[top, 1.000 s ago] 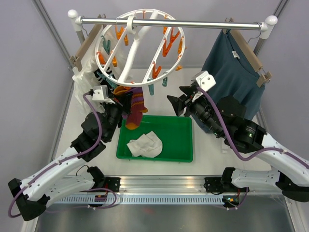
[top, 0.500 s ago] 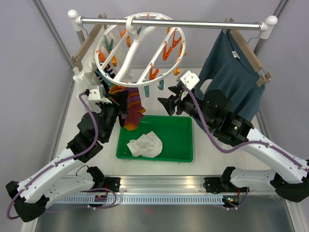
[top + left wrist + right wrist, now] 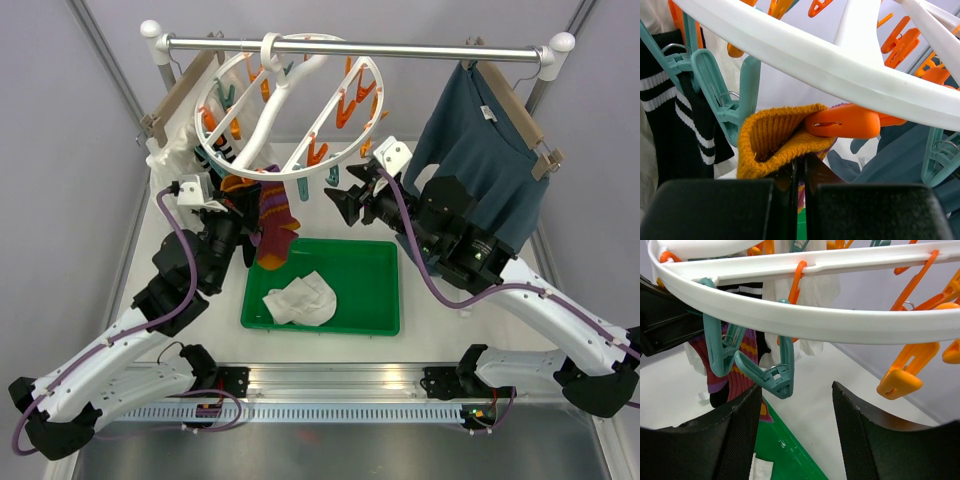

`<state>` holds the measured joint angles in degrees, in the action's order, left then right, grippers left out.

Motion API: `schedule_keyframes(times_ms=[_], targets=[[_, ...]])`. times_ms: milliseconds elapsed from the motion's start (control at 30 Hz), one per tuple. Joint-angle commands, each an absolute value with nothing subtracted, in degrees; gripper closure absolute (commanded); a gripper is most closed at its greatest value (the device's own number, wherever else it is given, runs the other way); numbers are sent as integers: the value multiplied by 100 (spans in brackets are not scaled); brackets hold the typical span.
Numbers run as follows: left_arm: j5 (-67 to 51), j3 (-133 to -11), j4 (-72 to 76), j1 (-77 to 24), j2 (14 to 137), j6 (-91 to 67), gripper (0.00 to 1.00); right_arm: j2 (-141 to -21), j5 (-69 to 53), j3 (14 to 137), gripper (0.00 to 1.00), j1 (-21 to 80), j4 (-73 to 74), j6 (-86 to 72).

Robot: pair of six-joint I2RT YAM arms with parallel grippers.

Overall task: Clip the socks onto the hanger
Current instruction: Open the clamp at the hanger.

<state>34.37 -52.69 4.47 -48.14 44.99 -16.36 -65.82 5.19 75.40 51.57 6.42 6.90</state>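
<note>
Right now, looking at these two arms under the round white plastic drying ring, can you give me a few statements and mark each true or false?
1. The left gripper is shut on the maroon-and-orange striped sock. True.
2. The right gripper is clamped on a teal plastic clip. False: its jaws stand open, with the clip hanging just ahead of them.
3. The green plastic tray is empty. False: a crumpled white sock lies in it.
4. A black sock with white stripes hangs at the round white plastic ring hanger. True.
5. The big teal-blue shirt hangs from the ring hanger. False: it hangs on a wooden coat hanger.
</note>
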Motion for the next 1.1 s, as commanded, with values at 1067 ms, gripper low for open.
schedule_keyframes(times_ms=[1067], targets=[[3278, -5537, 492, -4816, 4465, -1309, 98, -6434, -536, 7242, 44, 4957, -958, 176]])
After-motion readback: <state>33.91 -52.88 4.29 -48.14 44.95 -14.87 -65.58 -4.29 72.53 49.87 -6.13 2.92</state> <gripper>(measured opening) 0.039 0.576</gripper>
